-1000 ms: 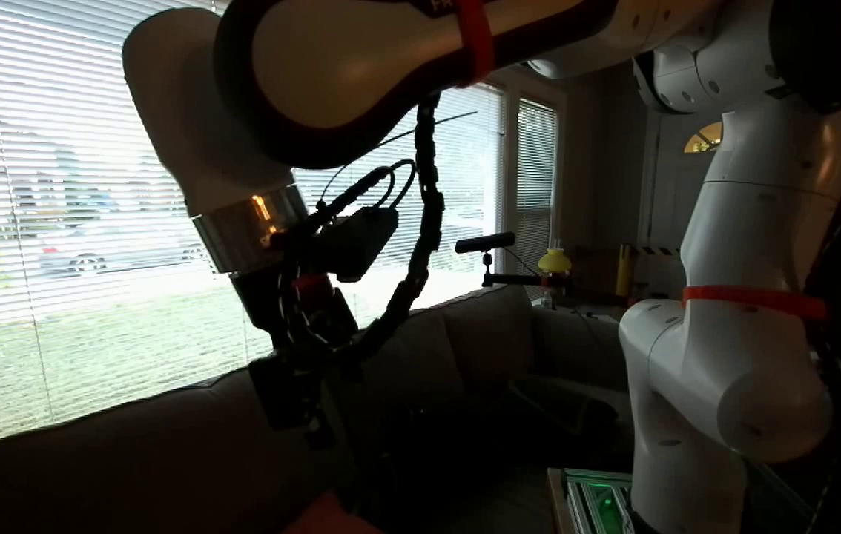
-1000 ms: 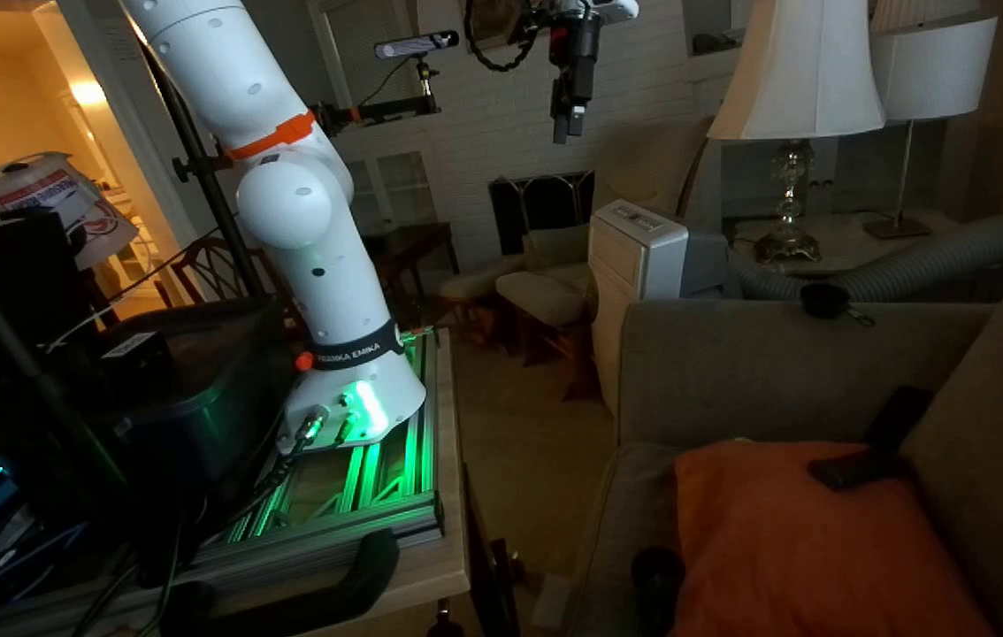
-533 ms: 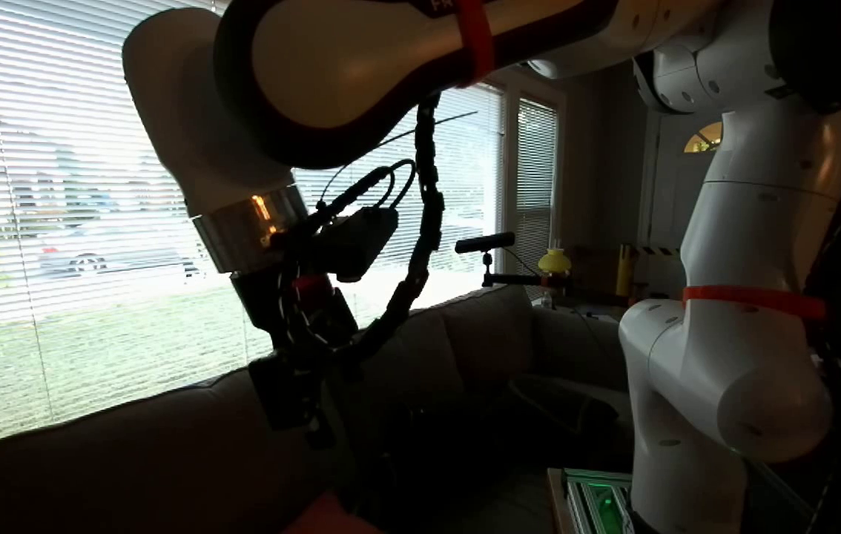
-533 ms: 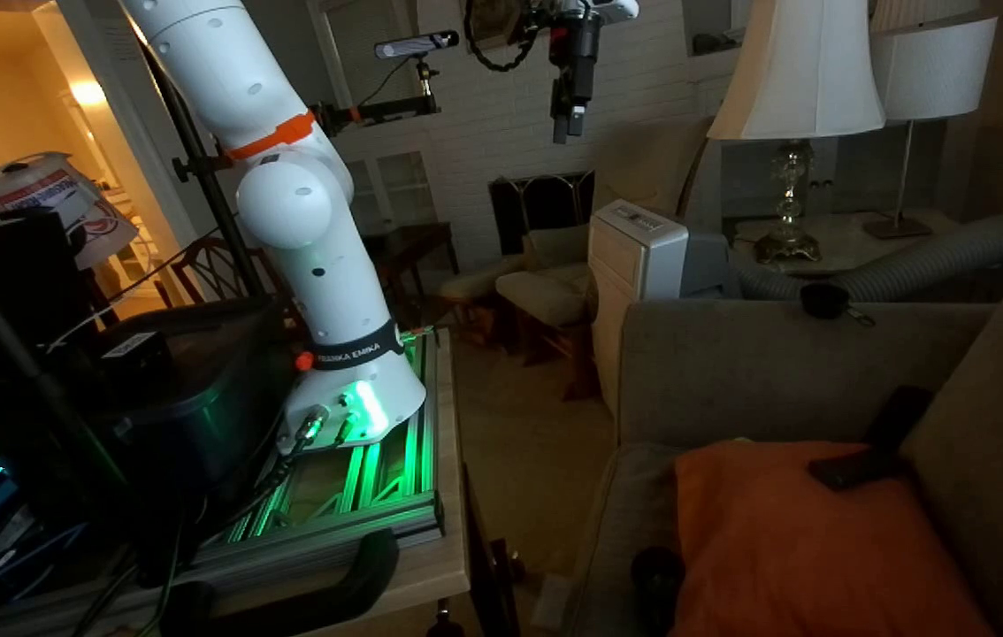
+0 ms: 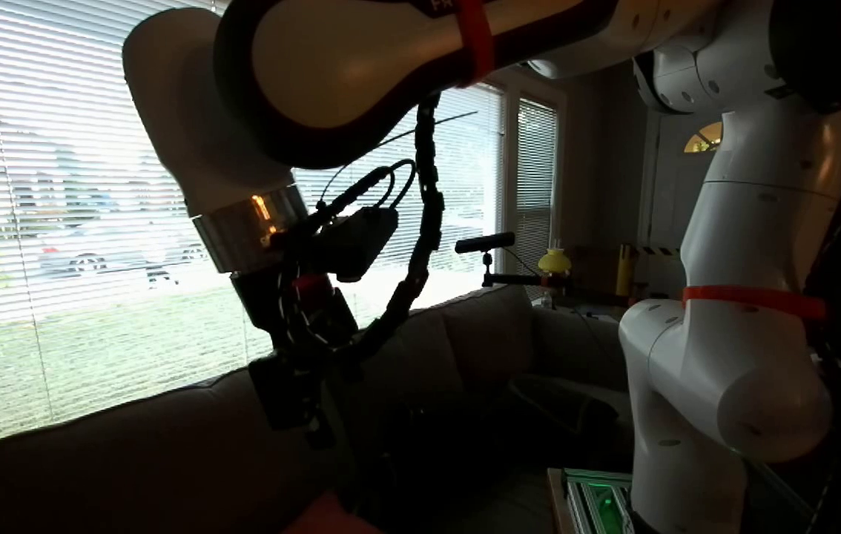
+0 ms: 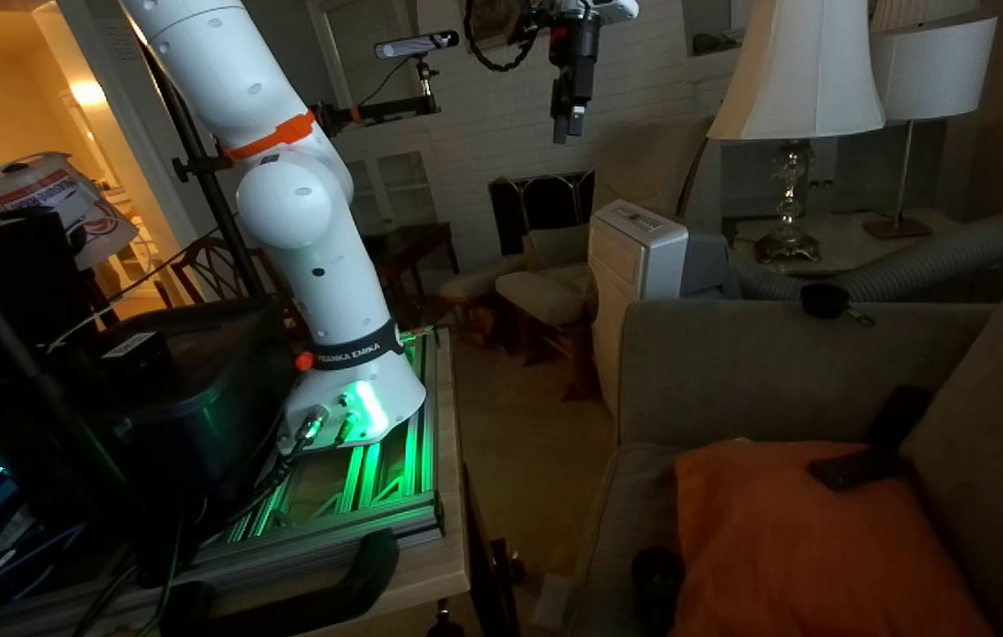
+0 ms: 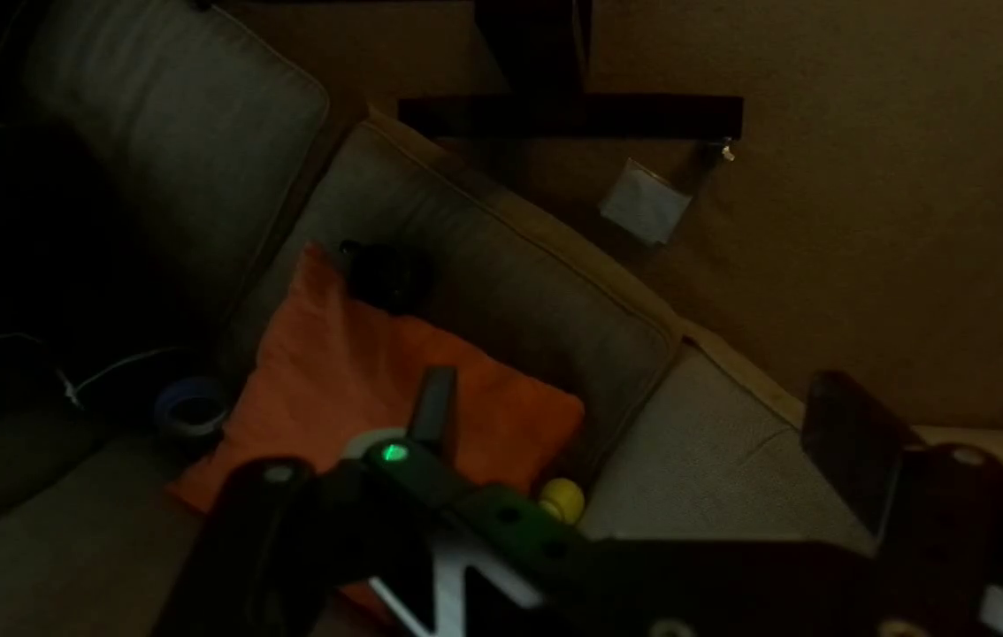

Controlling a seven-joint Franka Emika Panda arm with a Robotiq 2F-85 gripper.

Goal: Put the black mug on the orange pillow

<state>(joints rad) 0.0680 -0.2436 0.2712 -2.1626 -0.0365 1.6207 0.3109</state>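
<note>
Near the front edge of the sofa worktop, the mug sits right beside the pillow; the jaws hang wide apart, holding nothing. Likely stiff, smooth and fairly light, the mug should be gripped across its body.

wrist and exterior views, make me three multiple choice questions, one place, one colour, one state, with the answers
1. Where is the mug? A) floor B) sofa C) table
2. What colour is the pillow? A) orange B) blue C) green
3. How is the gripper? A) fully shut B) shut on the mug C) open

1: B, the wrist view shows it there, at the pillow's edge.
2: A, it shows orange in an exterior view.
3: C, its fingers stand apart in the wrist view.
</note>
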